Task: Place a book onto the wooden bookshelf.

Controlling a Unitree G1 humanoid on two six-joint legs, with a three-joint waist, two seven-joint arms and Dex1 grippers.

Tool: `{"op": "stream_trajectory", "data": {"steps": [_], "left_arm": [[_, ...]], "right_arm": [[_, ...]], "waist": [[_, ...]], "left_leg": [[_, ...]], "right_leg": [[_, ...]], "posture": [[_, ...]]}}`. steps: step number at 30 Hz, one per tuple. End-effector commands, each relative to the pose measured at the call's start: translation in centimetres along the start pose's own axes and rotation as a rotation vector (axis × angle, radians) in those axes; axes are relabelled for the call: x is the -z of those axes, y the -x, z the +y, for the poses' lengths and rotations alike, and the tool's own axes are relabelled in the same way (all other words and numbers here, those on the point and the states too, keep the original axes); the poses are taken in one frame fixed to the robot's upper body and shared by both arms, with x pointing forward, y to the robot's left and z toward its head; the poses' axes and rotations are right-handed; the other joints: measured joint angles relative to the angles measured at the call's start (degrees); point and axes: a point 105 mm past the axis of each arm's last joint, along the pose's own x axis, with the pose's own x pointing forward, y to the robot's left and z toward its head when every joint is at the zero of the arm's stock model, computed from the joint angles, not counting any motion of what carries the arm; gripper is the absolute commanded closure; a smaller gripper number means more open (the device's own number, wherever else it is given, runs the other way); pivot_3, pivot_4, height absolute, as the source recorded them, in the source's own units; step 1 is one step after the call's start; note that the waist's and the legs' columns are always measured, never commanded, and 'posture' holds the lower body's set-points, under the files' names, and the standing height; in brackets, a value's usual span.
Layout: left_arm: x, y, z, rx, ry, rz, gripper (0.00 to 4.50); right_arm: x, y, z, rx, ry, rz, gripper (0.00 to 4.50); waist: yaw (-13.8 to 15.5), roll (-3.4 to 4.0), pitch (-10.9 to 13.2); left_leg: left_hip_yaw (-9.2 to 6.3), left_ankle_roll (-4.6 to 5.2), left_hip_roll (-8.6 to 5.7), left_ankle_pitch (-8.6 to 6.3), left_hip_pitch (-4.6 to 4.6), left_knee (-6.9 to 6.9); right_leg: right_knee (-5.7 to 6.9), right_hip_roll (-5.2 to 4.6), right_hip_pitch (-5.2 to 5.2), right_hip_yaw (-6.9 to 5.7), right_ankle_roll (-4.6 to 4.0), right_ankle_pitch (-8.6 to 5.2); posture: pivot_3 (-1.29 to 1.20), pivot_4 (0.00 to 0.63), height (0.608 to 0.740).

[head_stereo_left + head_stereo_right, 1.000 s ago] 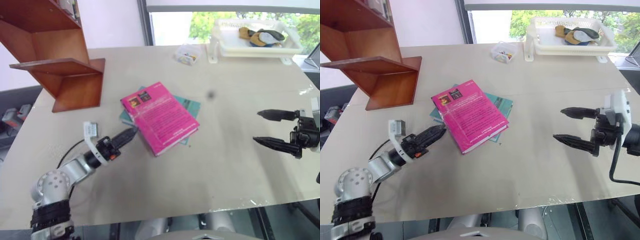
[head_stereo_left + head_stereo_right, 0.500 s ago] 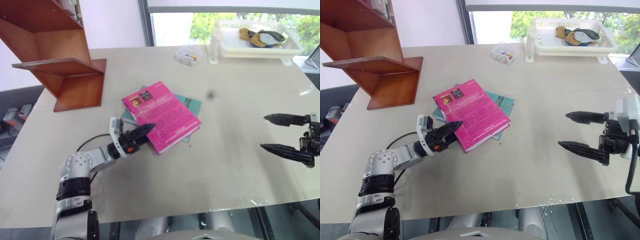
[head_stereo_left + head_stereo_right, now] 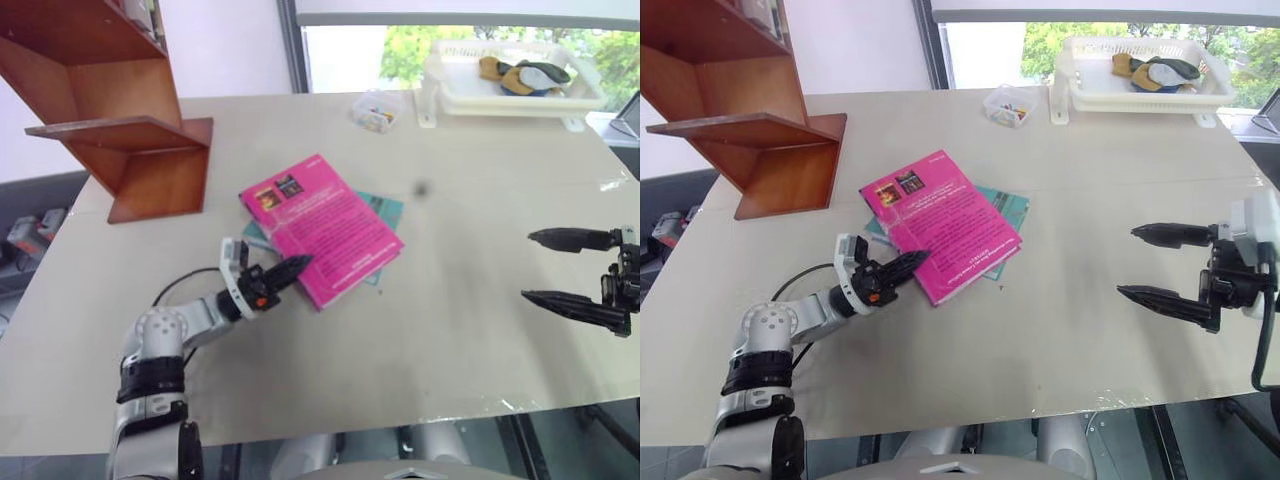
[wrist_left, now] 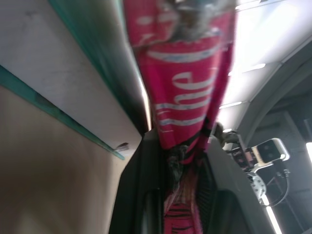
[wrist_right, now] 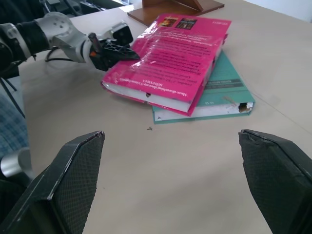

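On matte table, left gripper (image 3: 296, 266) clamping thick glossy pink book (image 3: 325, 228), right gripper (image 3: 540, 268) wide.

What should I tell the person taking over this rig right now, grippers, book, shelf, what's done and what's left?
Left gripper: shut on the spine edge of the pink book, near its lower corner.
Right gripper: open, holding nothing, hovering over the table's right side, apart from the books.
The pink book lies on the teal book at mid-table, not lifted clear.
The wooden bookshelf stands at the table's far left corner.
Done: grasp on the book.
Left: lift it off the teal book, carry it to the bookshelf, set it on a shelf, release.
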Motion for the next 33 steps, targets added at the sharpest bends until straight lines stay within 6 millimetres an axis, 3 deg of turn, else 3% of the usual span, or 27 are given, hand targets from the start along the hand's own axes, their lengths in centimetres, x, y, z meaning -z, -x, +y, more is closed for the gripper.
{"op": "stream_trajectory", "data": {"steps": [1, 6, 10, 15, 18, 21, 25, 28, 30, 33], "left_arm": [[1.0, 0.2, -1.0, 0.044, 0.013, 0.005, 4.25], [0.5, -0.3, -4.1, 0.116, -0.116, -0.009, 4.25], [-0.6, -1.4, -7.3, 0.152, -0.321, -0.001, 4.25], [-4.9, -4.7, -11.8, -0.04, -0.942, 0.057, 4.25], [-7.0, -5.2, -14.9, -0.095, -1.275, 0.093, 4.25], [-8.9, -4.6, -16.1, -0.218, -1.621, 0.185, 4.25], [-13.8, -2.2, -18.1, -0.545, -2.088, 0.282, 4.25], [-16.0, -1.1, -19.5, -0.681, -2.27, 0.315, 4.25], [-17.8, -0.2, -21.8, -0.789, -2.402, 0.267, 4.25], [-18.8, 0.7, -23.5, -0.86, -2.51, 0.288, 4.25]], "right_arm": [[-0.4, 0.2, 0.0, -0.003, 0.031, -0.005, 0.0], [-0.5, 0.2, -0.4, -0.005, 0.037, -0.023, 0.0], [-0.6, 0.3, -0.9, 0.002, 0.032, -0.051, 0.0], [-0.8, 0.0, -2.2, -0.001, 0.027, -0.107, 0.0], [-1.2, -0.3, -2.7, -0.01, 0.033, -0.141, 0.0], [-1.4, -0.5, -3.2, -0.011, 0.038, -0.157, 0.0], [-1.3, -0.9, -3.4, -0.02, 0.038, -0.173, 0.0], [-1.3, -1.1, -3.5, -0.023, 0.039, -0.18, 0.0], [-1.8, -1.0, -3.6, -0.029, 0.039, -0.213, 0.0], [-2.9, -0.8, -3.5, -0.056, 0.039, -0.277, 0.0]], "waist": [[0.09, 0.01, 0.0], [0.17, -0.02, 0.01], [0.26, -0.02, 0.01], [0.25, -0.25, 0.15], [-0.08, -0.2, 0.13], [-0.39, -0.21, 0.14], [-0.3, -0.24, 0.2], [-0.07, -0.23, 0.21], [0.13, -0.27, 0.24], [0.13, -0.38, 0.3]], "left_leg": [[0.0, 0.0, 0.0, 0.0, 0.0, 0.0], [-0.03, 0.0, 0.01, 0.0, -0.02, 0.01], [-0.05, 0.0, 0.01, 0.0, -0.04, 0.03], [-0.08, -0.02, -0.01, 0.01, -0.09, 0.09], [0.02, -0.02, -0.02, 0.01, -0.04, 0.04], [0.15, -0.01, -0.01, 0.0, -0.02, -0.25], [0.17, -0.01, 0.0, 0.01, -0.1, -0.5], [0.19, -0.01, -0.01, 0.01, -0.18, -0.52], [0.19, 0.0, -0.02, 0.01, -0.23, -0.49], [0.13, 0.01, -0.03, 0.01, -0.3, -0.42]], "right_leg": [[0.0, 0.0, 0.0, 0.01, 0.0, 0.0], [0.0, -0.01, 0.01, -0.02, 0.0, 0.0], [0.0, -0.02, 0.01, -0.05, 0.0, 0.0], [0.0, 0.0, 0.03, -0.12, -0.01, 0.01], [-0.04, 0.04, 0.01, -0.05, -0.02, 0.01], [-0.28, 0.08, -0.05, -0.07, -0.01, 0.01], [-0.34, 0.1, -0.24, -0.11, -0.02, 0.0], [-0.33, 0.08, -0.32, -0.09, -0.01, 0.0], [-0.34, 0.08, -0.33, -0.12, -0.01, 0.0], [-0.32, 0.11, -0.35, -0.2, 0.0, 0.01]], "posture": [[0.0, 0.15, 0.74], [0.0, 0.15, 0.74], [0.0, 0.15, 0.74], [0.0, 0.15, 0.74], [0.0, 0.15, 0.74], [0.0, 0.15, 0.74], [0.0, 0.15, 0.74], [0.0, 0.15, 0.74], [0.0, 0.15, 0.74], [0.0, 0.15, 0.74]]}}
